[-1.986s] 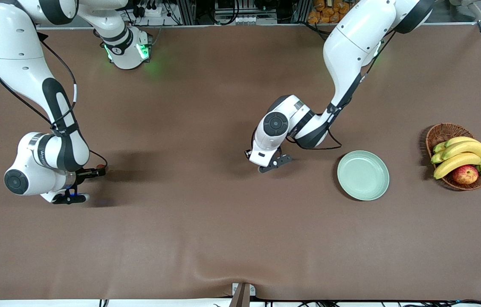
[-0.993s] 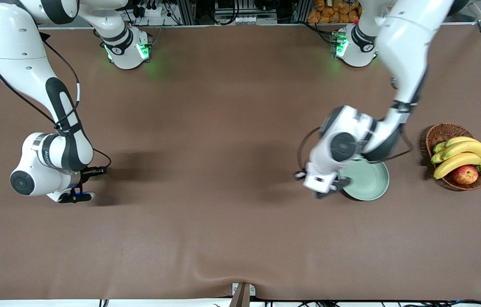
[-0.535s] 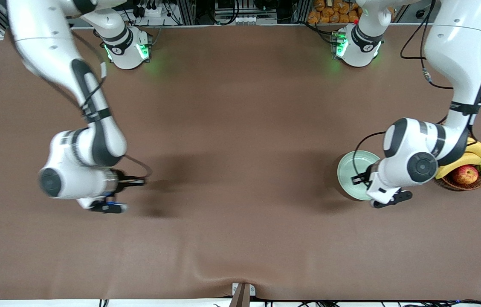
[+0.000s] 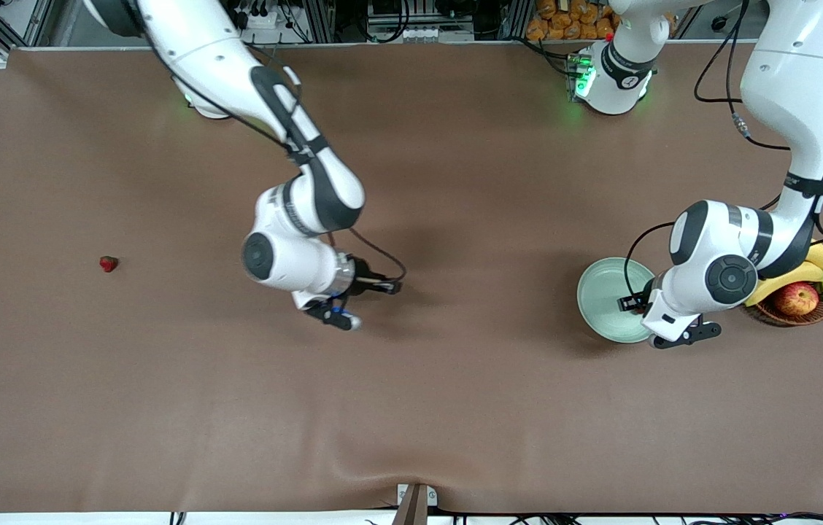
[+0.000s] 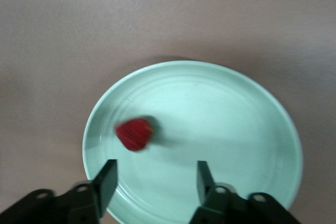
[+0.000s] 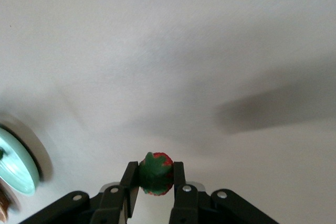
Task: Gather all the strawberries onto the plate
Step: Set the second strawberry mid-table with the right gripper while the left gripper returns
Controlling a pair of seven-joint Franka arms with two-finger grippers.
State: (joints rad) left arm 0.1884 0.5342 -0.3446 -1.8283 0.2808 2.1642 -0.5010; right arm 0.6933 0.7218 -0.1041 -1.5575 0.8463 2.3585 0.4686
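Note:
The pale green plate [image 4: 605, 295] lies toward the left arm's end of the table. My left gripper [image 4: 685, 337] hangs over the plate's edge, open and holding nothing [image 5: 155, 174]. A blurred red strawberry [image 5: 135, 134] shows in the plate [image 5: 236, 129] just ahead of the open fingers; the arm hides it in the front view. My right gripper [image 4: 389, 287] is above the middle of the table, shut on a second strawberry [image 6: 155, 173] with its green cap outward. A third strawberry [image 4: 109, 263] lies alone on the cloth toward the right arm's end.
A wicker basket [image 4: 762, 226] with bananas [image 4: 820, 259] and an apple [image 4: 795, 297] stands beside the plate at the left arm's end, partly under the left arm. Brown cloth [image 4: 411, 408] covers the table. The plate's rim [image 6: 16, 161] shows in the right wrist view.
The left arm swung over the plate and its gripper opened, letting a strawberry go. The right arm carried its strawberry toward the table's middle, uncovering the berry on the cloth.

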